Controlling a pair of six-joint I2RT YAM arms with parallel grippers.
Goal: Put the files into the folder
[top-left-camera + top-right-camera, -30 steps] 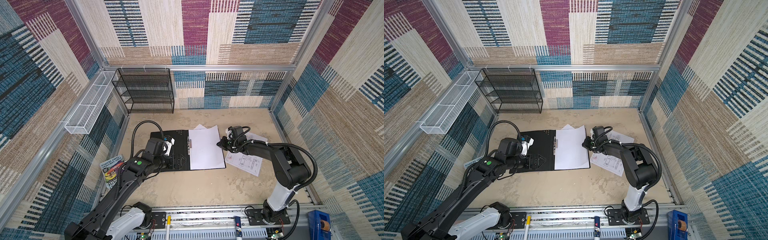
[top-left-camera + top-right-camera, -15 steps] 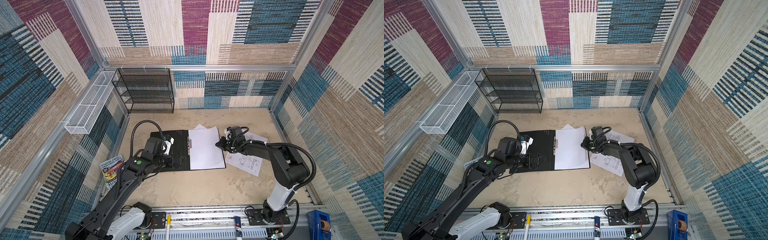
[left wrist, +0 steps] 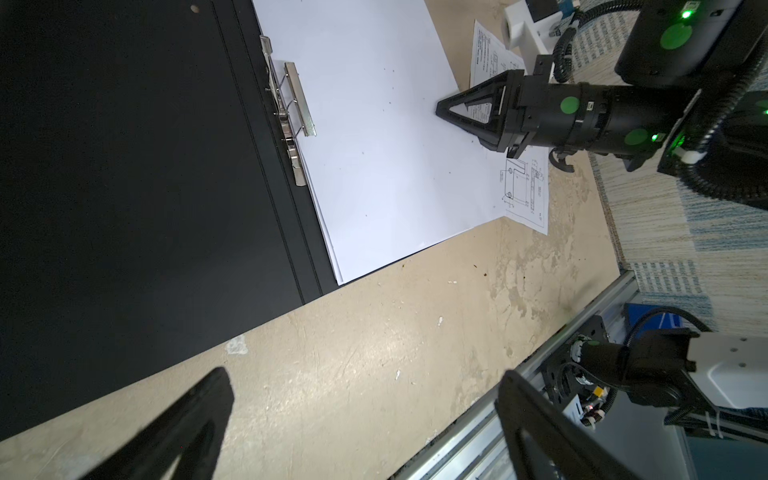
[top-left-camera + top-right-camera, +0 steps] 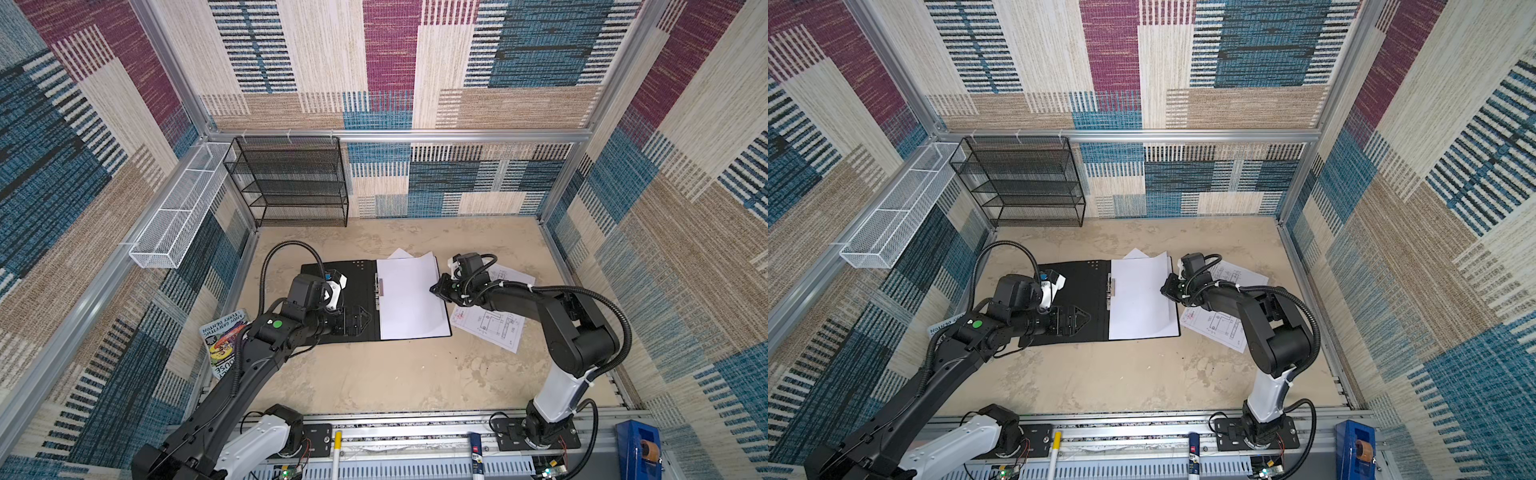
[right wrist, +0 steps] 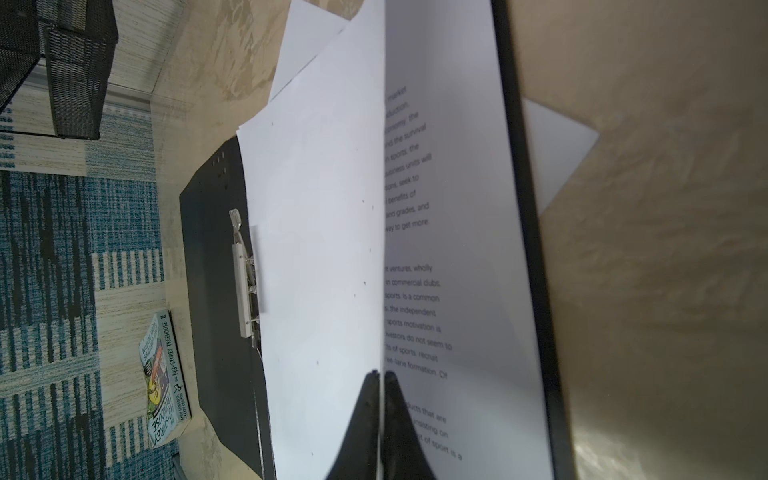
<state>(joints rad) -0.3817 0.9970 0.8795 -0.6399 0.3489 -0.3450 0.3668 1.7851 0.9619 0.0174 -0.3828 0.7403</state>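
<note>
The folder (image 4: 357,274) (image 4: 1088,282) lies open, black inside up, with its metal clip (image 3: 297,108) at the spine. Files (image 4: 411,299) (image 4: 1138,299) lie stacked on its right half. My right gripper (image 4: 434,289) (image 4: 1165,291) (image 3: 439,111) (image 5: 381,374) is shut on the right edge of the blank top sheet (image 5: 324,249) and holds it raised off a printed sheet (image 5: 457,249). Another file with a drawing (image 4: 490,328) (image 4: 1217,328) lies on the table right of the folder. My left gripper (image 4: 365,318) (image 4: 1086,320) (image 3: 361,376) hangs open and empty over the folder's near left part.
A colourful book (image 4: 224,340) (image 5: 164,374) lies left of the folder, partly under my left arm. At the back left stand a black mesh shelf (image 4: 291,183) and a white wire basket (image 4: 178,220). A blue tape dispenser (image 4: 638,449) sits at the front right.
My right gripper has edged slightly toward the folder's spine with the sheet edge in it. The left arm has not moved.
</note>
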